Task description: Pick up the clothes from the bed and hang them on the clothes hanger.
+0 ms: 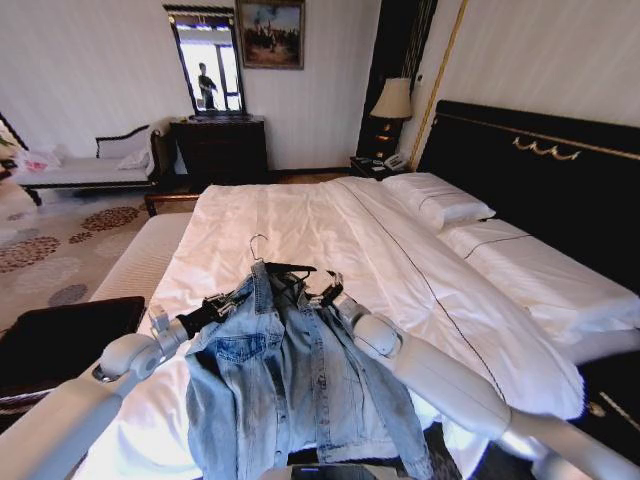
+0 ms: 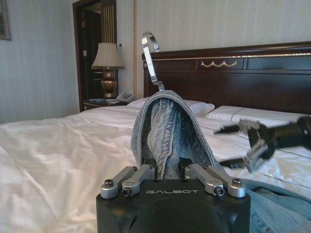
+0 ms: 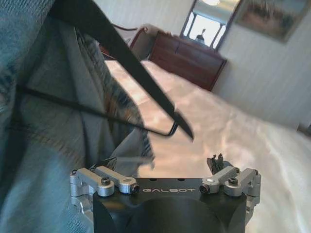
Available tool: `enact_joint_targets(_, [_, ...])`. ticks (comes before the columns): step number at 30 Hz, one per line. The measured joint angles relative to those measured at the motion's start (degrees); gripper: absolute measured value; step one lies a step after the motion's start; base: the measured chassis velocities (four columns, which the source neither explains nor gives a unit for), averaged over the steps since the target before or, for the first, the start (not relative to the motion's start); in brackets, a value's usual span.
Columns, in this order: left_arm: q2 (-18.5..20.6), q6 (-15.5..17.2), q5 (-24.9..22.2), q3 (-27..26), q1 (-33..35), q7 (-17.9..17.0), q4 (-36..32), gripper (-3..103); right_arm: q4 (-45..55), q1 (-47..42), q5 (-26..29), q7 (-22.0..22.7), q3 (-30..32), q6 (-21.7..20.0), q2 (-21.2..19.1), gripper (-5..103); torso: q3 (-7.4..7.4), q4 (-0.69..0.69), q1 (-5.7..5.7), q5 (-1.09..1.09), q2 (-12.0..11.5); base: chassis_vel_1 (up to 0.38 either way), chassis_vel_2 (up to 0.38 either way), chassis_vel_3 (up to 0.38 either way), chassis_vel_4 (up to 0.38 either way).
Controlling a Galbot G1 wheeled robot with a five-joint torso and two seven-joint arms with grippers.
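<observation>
The clothes (image 1: 290, 380), a light-blue denim jacket, hang on the black clothes hanger (image 1: 287, 268) in mid-air over the near part of the white bed (image 1: 300, 215). Its metal hook (image 1: 257, 243) points up. My left gripper (image 1: 222, 305) is shut on the jacket's shoulder over the hanger's end. The left wrist view shows the denim fold (image 2: 165, 131) between its fingers and the hook (image 2: 150, 53) above. My right gripper (image 1: 325, 292) stands open at the other shoulder. In the right wrist view the hanger's bare end (image 3: 146, 92) juts out just ahead of the open right gripper (image 3: 165, 165), beside the denim (image 3: 43, 136).
A black headboard (image 1: 540, 170) and white pillows (image 1: 440, 200) are to the right. A white-cushioned bench (image 1: 140, 260) runs along the bed's left edge, with a dark low table (image 1: 60, 340) nearer me. A dresser with mirror (image 1: 220, 150) and a lamp (image 1: 392, 100) stand at the far wall.
</observation>
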Motion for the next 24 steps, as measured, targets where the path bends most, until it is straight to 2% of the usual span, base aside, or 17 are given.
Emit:
enact_joint_targets(6, [-1.3, -0.3, 0.4, -1.1, 2.4, 0.0, -0.7, 20, -0.9, -3.5, 0.6, 0.4, 0.9, 0.8, 1.3, 100, 0.00, -0.01, 0.00, 0.00, 0.0, 0.000, 0.000, 0.000, 0.000])
enact_joint_targets(10, [-2.5, -0.4, 0.7, -3.4, 5.7, 0.0, -1.7, 20, -2.1, -3.9, -2.3, 0.4, 0.0, 1.0, 3.4, 100, 0.00, 0.03, 0.00, -0.01, 0.0, 0.000, 0.000, 0.000, 0.000])
enact_joint_targets(16, [-3.4, -0.7, 1.0, -5.3, 7.9, 0.0, -2.3, 20, -3.2, -3.8, -4.3, 0.0, -0.9, 1.2, 5.1, 100, 0.00, 0.00, 0.00, -0.01, 0.0, 0.000, 0.000, 0.000, 0.000])
enact_joint_targets(20, [-4.7, -1.1, 1.2, -6.7, 9.9, 0.2, -3.0, 20, -5.7, -4.2, -11.6, -0.9, -2.2, 1.5, 8.2, 100, 0.00, 0.00, -0.01, -0.02, 0.0, 0.000, 0.000, 0.000, 0.000])
enact_joint_targets(24, [-5.2, -1.2, 1.4, -7.1, 10.3, 0.2, -3.3, 20, -8.7, -3.8, -15.6, -0.9, -2.2, 1.6, 10.7, 100, 0.00, 0.01, 0.00, -0.01, 0.0, 0.000, 0.000, 0.000, 0.000])
